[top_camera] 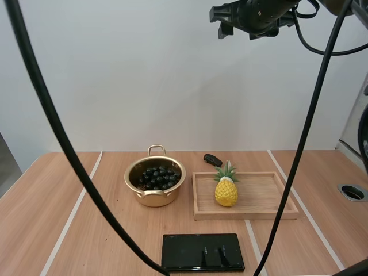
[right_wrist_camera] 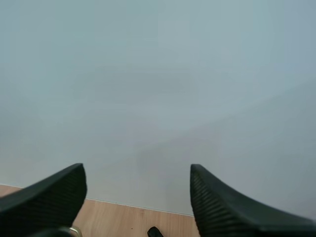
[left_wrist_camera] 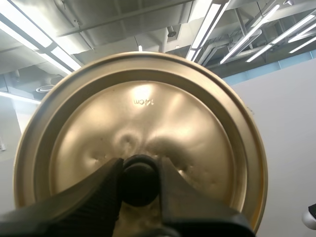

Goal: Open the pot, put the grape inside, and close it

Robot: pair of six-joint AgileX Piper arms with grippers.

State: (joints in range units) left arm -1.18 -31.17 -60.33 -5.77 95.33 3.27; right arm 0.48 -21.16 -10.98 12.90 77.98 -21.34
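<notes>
Twofold: pinches knob (left_wrist_camera: 139, 180) of lid (left_wrist_camera: 143, 113) tight between left gripper (left_wrist_camera: 139, 165) tips, gold disc broadside beyond them, spreads right gripper (right_wrist_camera: 138, 173) wide and empty, white wall beyond its tips.

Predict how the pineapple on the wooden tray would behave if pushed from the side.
The pineapple stands upright on a small base, so it would probably tip rather than slide. Its rounded body might roll, though the rim of the tray would likely stop it. Its smooth, even yellow suggests a toy, so probably light.
</notes>
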